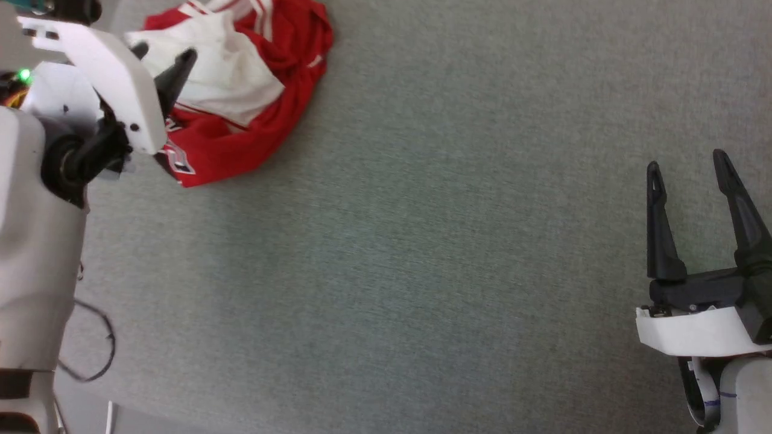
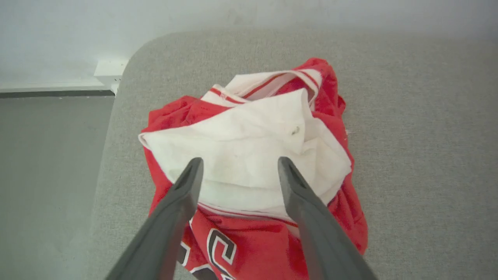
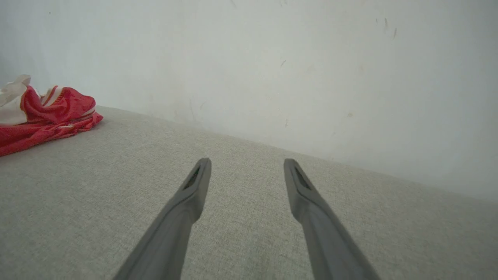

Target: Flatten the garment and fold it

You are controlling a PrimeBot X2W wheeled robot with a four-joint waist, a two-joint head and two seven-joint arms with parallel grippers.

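The garment (image 1: 253,114) lies crumpled in a heap at the far left of the grey fabric surface (image 1: 422,241). It is red, with a white sleeve (image 2: 249,155) bunched on top and striped trim at its far side. Black-white lettering (image 2: 220,245) peeks out at the near edge. My left gripper (image 2: 239,161) hovers open just over the white sleeve, nothing between its fingers. In the head view the left gripper (image 1: 164,54) is partly hidden behind its white wrist housing. My right gripper (image 1: 687,164) stands open and empty far to the right, the garment (image 3: 46,116) well off to its left.
The surface ends in a rounded corner (image 2: 132,58) just beyond the garment, with grey floor (image 2: 46,175) to its left. A pale wall (image 3: 272,58) runs along the far edge. A thin dark cable (image 1: 96,349) hangs by my left arm.
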